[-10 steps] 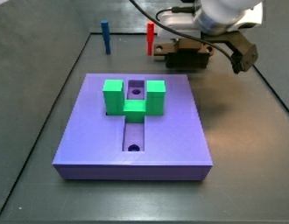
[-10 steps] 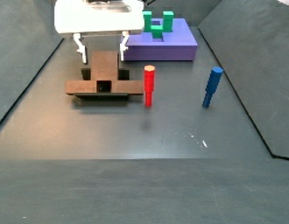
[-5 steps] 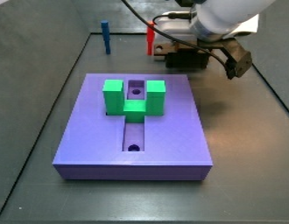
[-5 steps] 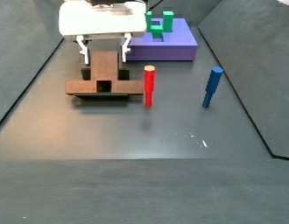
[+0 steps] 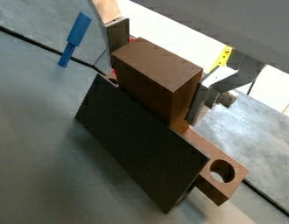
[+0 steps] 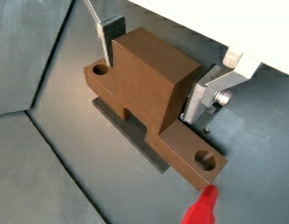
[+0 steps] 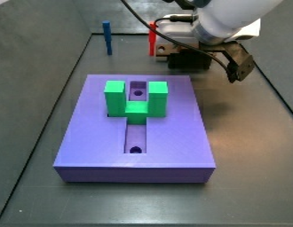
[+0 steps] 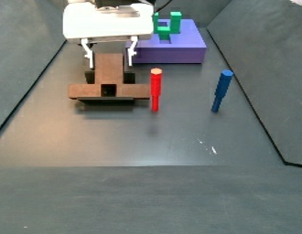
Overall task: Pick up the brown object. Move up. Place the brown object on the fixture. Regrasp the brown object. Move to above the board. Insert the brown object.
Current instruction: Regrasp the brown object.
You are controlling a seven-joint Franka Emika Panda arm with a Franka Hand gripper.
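Observation:
The brown object (image 5: 158, 79) is a tan-brown piece with a thick block and a bar that has a round hole near its end. It rests on the dark fixture (image 5: 135, 153), as both wrist views show (image 6: 153, 83). In a side view the brown object (image 8: 108, 69) lies on the fixture (image 8: 99, 94) beside the board (image 8: 178, 50). My gripper (image 8: 108, 52) hangs over it. The fingers (image 5: 117, 39) straddle the block with small gaps either side, so the gripper is open (image 6: 153, 74). The lavender board (image 7: 137, 133) carries a green U-block (image 7: 135, 97) over its slot.
A red peg (image 8: 155, 89) stands just beside the fixture and a blue peg (image 8: 222, 91) further off. Both stand behind the board in a side view, the red peg (image 7: 153, 37) and the blue peg (image 7: 106, 37). Raised edges bound the dark floor.
My gripper has shifted slightly over the fixture, and its fingers stand as wide as before. The brown object has stayed on the fixture.

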